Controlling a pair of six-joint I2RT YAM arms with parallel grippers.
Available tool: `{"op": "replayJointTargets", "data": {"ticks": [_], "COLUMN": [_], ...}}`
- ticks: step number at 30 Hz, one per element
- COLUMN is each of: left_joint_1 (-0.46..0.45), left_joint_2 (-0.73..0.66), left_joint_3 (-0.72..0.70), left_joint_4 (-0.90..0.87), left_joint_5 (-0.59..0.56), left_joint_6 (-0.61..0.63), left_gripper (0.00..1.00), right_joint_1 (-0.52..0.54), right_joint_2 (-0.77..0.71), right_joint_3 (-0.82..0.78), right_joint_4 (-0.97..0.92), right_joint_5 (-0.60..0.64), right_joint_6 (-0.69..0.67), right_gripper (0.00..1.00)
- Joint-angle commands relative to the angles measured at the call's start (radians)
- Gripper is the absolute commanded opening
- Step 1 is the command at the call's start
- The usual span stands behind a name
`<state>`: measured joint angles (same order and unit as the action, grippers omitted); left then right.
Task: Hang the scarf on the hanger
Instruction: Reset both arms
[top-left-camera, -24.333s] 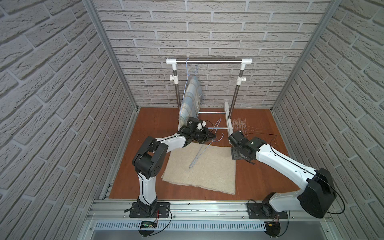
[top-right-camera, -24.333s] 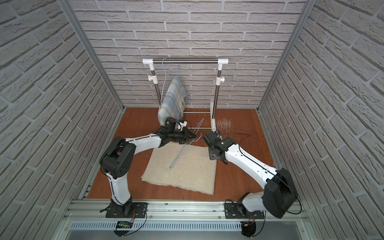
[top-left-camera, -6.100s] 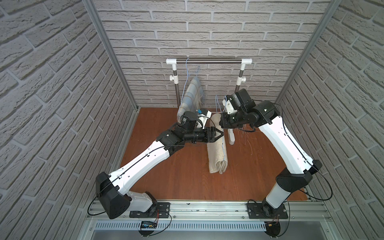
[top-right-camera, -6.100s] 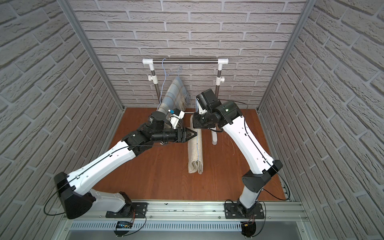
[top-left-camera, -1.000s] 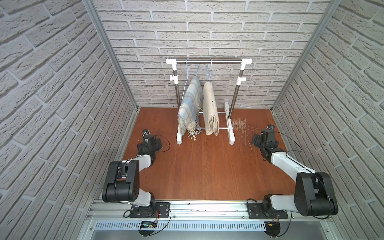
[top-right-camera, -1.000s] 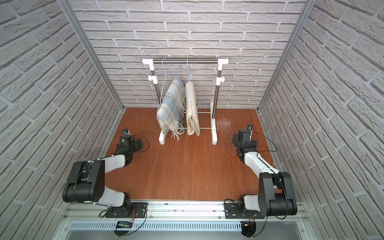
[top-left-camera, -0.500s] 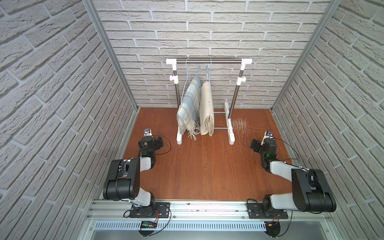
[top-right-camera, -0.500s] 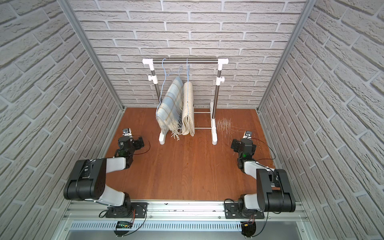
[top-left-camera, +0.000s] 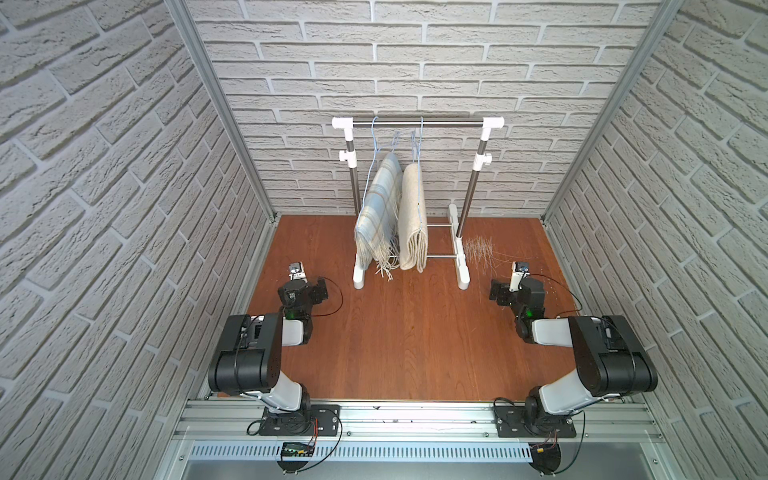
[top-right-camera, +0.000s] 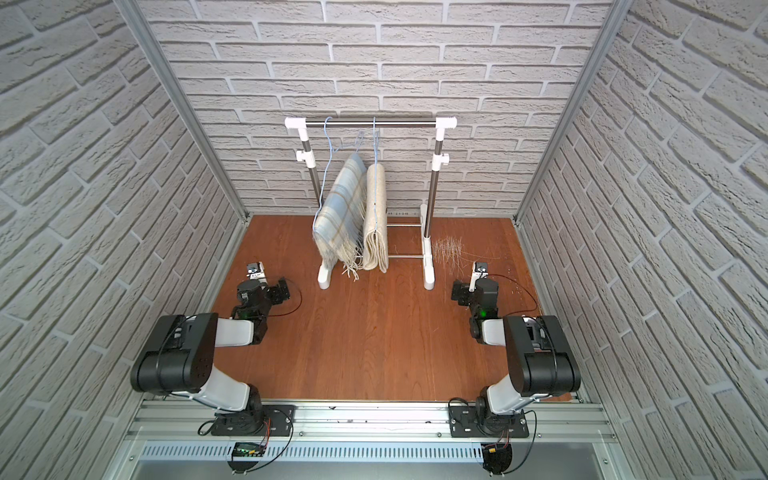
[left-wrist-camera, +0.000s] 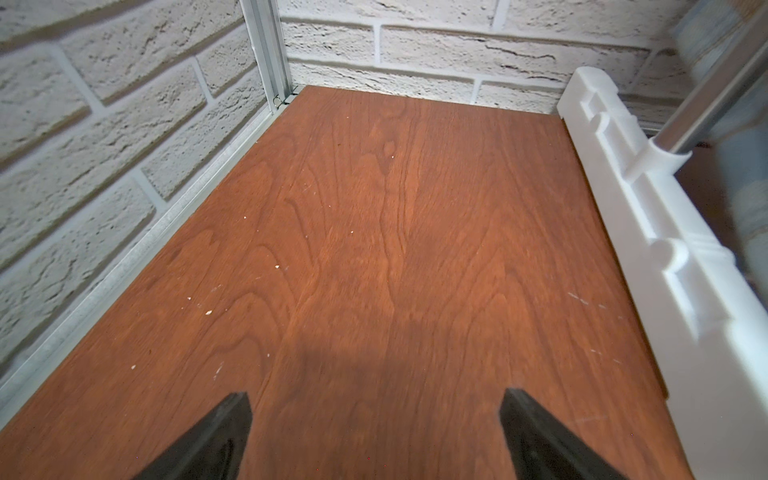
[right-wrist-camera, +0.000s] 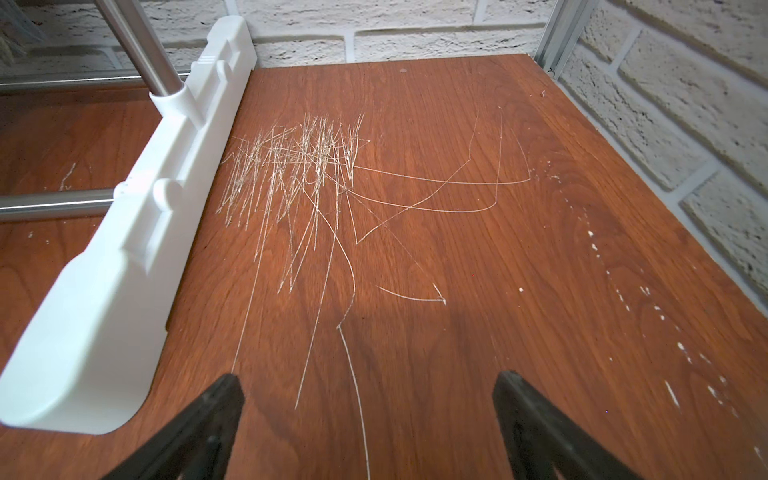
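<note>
One cream scarf (top-left-camera: 412, 220) and one plaid scarf (top-left-camera: 376, 216) hang on two wire hangers (top-left-camera: 421, 141) from one rack (top-left-camera: 449, 123), ahead of and between the left hand (left-wrist-camera: 374, 399) and right hand (right-wrist-camera: 368, 382). Both hands sit low over the tabletop (top-left-camera: 415, 340), spread wide, empty.

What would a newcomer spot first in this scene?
The rack at the back wall stands out, with a plaid scarf and a cream scarf side by side on blue hangers. Next come the pale scratches on the table by the rack's right foot. Both arms sit folded at the sides, left claw and right claw open and empty.
</note>
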<state>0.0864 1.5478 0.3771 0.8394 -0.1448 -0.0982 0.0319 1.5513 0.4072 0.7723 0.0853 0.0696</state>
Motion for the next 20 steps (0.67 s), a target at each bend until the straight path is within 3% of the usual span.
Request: {"op": "replayJointTargets", "data": {"ticks": [1,20], "left_joint_1": [-0.004,-0.008], "left_joint_2": [0.001,0.001], "left_joint_3": [0.004,0.006], "left_joint_4": [0.050,0.051], "left_joint_5": [0.003,-0.005], "left_joint_6": [0.012,0.013], "left_gripper": [0.98,0.98], "right_joint_1": [0.003,0.002], "right_joint_2": [-0.017,-0.014], "right_joint_3": [0.010,0.016], "right_joint_4": [0.049,0.042], "right_joint_5": [-0.012,-0.013], "right_joint_6": [-0.018,-0.018], "right_gripper": [0.99,0.99]}}
